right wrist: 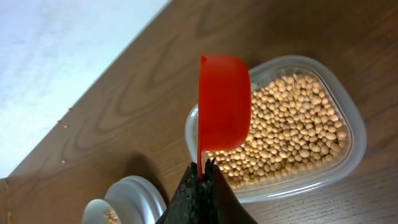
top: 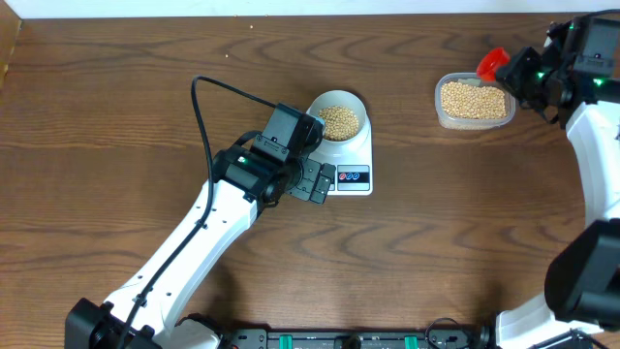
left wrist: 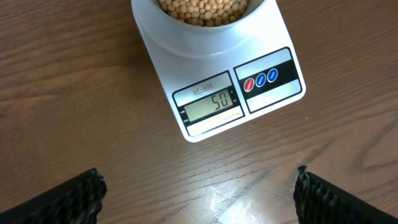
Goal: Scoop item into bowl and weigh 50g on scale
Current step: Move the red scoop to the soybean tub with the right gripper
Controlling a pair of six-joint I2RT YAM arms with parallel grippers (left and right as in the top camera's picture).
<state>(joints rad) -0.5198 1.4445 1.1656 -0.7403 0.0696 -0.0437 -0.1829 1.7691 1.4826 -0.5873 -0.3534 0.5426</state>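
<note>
The pale bowl (top: 338, 117) holds tan beans (top: 339, 121) and stands on the white scale (top: 354, 165). In the left wrist view the scale's display (left wrist: 210, 104) reads 50, with the bowl (left wrist: 205, 25) above it. My left gripper (top: 312, 182) is open and empty, just left of the scale's front edge; its fingers frame bare table (left wrist: 198, 193). My right gripper (right wrist: 202, 171) is shut on the handle of a red scoop (right wrist: 224, 102), held above the clear tub of beans (right wrist: 292, 124). The scoop (top: 492, 63) and the tub (top: 473, 101) also show at the far right in the overhead view.
The left arm's black cable (top: 208, 97) loops over the table left of the scale. The table's far edge meets a white surface (right wrist: 56, 56). The right arm's white links (top: 601, 165) run down the right side.
</note>
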